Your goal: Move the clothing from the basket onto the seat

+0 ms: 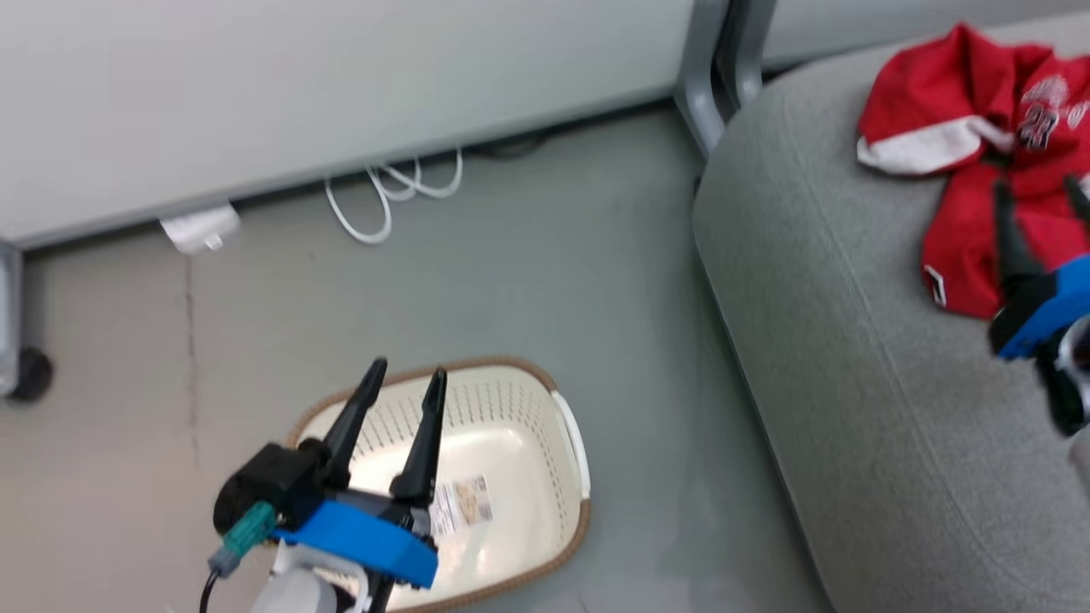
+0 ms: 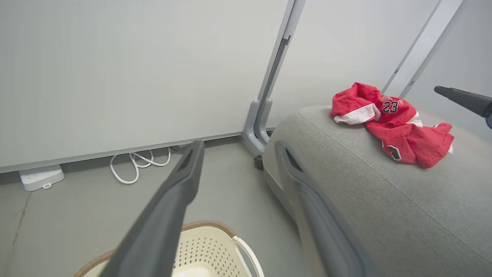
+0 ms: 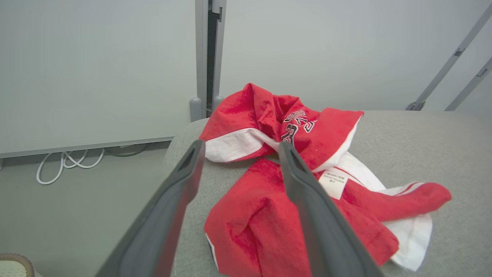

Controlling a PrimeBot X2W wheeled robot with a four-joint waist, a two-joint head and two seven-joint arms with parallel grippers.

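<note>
While the right claw point(image 3: 241, 145) gapes wide, the clothing point(image 3: 265, 215) lies just beneath — on the seat point(image 3: 442, 154).

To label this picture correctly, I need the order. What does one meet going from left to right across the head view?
black wheel → white power strip → basket → grey upright post → clothing
</note>
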